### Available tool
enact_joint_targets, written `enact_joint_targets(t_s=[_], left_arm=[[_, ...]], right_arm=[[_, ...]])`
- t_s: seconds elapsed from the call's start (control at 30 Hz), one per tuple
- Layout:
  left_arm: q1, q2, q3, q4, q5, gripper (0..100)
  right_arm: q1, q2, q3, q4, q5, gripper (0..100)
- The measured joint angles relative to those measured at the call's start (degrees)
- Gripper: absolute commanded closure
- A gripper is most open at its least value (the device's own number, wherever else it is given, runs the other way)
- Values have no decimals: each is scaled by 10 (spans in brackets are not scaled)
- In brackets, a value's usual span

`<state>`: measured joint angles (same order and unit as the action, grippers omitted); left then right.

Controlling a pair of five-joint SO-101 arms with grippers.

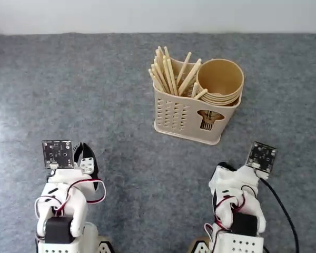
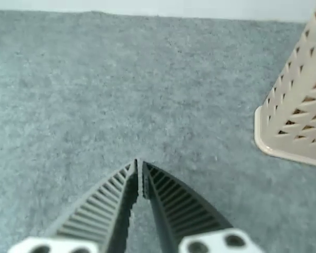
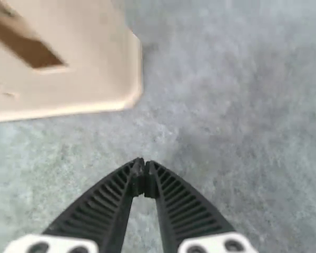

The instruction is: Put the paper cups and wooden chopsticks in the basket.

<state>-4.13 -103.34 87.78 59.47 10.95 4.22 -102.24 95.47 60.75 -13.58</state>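
A beige slotted basket stands at the middle back of the grey carpet. Several wooden chopsticks stick up out of its left compartment. A stack of tan paper cups sits in its right compartment. My left gripper is shut with nothing in it, low over the carpet at the front left; the basket's corner is off to its side. My right gripper is also shut and holds nothing, just short of the basket's front wall, at the front right.
Grey carpet covers the whole table, bare to the left, right and front of the basket. A pale wall edge runs along the back.
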Motion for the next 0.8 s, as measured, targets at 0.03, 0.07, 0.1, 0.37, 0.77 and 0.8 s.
enact_joint_targets(t_s=[0.03,0.07,0.1,0.37,0.77,0.8], left_arm=[[0,0,6,0,0,987],[0,0,15,0,0,987],[0,0,24,0,0,987],[17,0,90,-4,0,986],[17,0,90,71,-76,986],[17,0,90,80,-92,986]], right_arm=[[-4,11,1,0,6,989],[-5,9,1,0,11,989],[-6,5,1,0,13,989],[-17,9,1,18,18,989],[-77,9,1,80,98,989],[-78,9,1,84,113,989]])
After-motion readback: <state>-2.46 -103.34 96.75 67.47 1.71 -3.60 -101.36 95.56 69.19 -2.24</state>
